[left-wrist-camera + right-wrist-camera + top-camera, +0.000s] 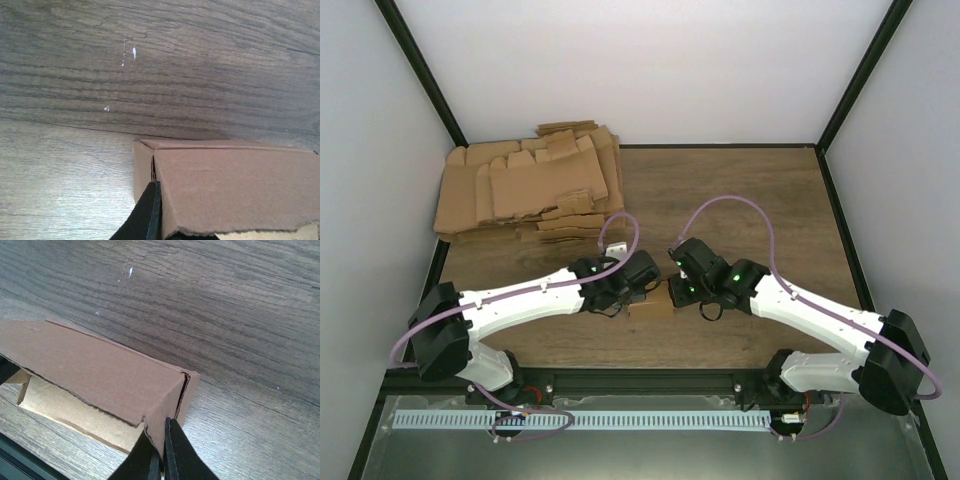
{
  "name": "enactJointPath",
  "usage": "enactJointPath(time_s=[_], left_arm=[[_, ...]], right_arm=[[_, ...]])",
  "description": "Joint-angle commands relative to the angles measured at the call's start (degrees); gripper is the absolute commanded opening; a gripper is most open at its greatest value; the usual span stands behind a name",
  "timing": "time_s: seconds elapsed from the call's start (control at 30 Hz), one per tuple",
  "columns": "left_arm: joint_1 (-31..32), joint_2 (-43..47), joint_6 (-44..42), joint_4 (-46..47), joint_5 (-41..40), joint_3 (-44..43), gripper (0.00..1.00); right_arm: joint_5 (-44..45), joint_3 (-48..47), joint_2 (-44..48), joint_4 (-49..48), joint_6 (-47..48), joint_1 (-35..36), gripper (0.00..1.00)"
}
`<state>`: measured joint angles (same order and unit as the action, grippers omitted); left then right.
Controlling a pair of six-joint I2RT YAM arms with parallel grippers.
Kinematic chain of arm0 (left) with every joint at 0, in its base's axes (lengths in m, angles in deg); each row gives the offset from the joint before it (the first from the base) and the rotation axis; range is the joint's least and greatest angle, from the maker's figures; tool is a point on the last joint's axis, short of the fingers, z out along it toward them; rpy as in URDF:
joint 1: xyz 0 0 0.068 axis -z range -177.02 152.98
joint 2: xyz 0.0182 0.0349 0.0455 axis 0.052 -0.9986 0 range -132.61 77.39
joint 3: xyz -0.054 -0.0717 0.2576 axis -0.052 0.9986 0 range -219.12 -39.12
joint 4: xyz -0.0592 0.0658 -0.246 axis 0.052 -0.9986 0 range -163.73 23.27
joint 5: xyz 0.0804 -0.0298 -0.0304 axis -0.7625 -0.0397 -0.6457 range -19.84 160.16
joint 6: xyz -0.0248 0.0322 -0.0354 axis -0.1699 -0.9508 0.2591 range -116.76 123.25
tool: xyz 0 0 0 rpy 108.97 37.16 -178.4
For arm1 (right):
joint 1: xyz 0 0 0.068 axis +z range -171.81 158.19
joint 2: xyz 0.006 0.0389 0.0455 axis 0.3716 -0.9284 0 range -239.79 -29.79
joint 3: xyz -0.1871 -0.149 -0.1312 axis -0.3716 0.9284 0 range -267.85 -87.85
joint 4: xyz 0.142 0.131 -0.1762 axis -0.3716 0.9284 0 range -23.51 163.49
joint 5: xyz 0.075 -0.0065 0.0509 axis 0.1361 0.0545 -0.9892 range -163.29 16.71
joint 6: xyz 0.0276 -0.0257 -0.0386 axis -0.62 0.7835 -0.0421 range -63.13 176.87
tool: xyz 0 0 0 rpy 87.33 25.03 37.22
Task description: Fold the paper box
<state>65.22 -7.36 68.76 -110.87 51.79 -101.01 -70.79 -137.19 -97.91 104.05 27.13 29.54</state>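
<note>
The paper box (654, 305) is a small brown carton lying on the wood table between the two arms. In the left wrist view its top panel (235, 185) fills the lower right. My left gripper (155, 189) is shut on the wall at that end; one black finger (142, 217) shows outside and the other is hidden behind the cardboard. In the right wrist view the paper box (95, 365) runs off to the left, with an open long side and a pale flap (65, 407) on the table. My right gripper (164, 429) is shut, pinching the end wall at the near corner.
An untidy pile of flat brown cardboard blanks (530, 185) lies at the back left of the table (750, 200). White walls and black frame posts (855, 80) close in the back and sides. The arm bases and a rail (640, 385) run along the near edge.
</note>
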Motion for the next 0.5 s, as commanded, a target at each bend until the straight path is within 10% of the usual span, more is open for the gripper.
enactJointPath(time_s=[0.0,0.47], left_arm=[[0.2,-4.0,-2.7,-5.1,1.7,0.1,0.04],[0.2,-8.5,-9.9,-10.6,2.2,-4.4,0.04]], right_arm=[[-3.4,-1.3,-0.1,2.2,-2.9,0.9,0.01],[0.8,-3.3,-1.0,4.2,-4.4,0.9,0.05]])
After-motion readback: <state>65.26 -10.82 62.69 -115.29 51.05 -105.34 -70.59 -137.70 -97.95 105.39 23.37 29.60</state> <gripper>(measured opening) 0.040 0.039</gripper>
